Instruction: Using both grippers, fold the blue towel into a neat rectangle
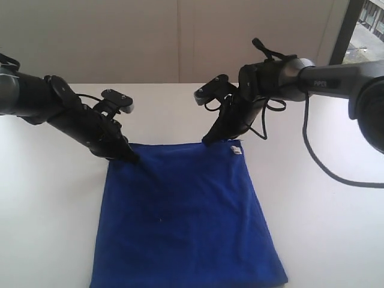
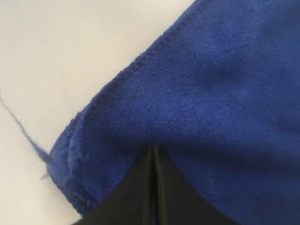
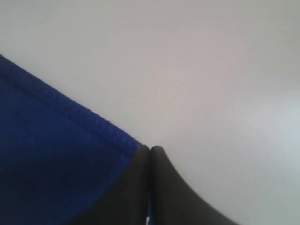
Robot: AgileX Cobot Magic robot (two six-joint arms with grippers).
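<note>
On the white tabletop (image 1: 324, 228): one deep royal-blue microfibre towel (image 1: 186, 216), lying flat, roughly rectangular, stitched hems. Its near edge runs out of the exterior view. All places below are given from this towel.
Left arm (image 1: 66, 111): dark grey, jointed. Comes in from beyond the towel's left side and slants down to its far left corner.
Left gripper (image 1: 131, 159): black pincer, jaws nearly shut with a slight gap. Tips are above the cloth just inside the far left corner. Cannot tell whether any cloth is nipped.
Far left corner: the hem shows layered edges in the left wrist view. A loose blue thread (image 2: 23, 131) trails off it onto bare table.
Small white tag (image 1: 236, 150): on the towel's far right corner.
Right gripper (image 1: 207, 141): black pincer, jaws fully closed. Tips hover above the far hem, left of the tag, where cloth meets table. Hold on the cloth not discernible.
Right arm (image 1: 324, 81): dark grey. Comes in from beyond the towel's right side, with black cables (image 1: 312, 150) looping beneath it.
</note>
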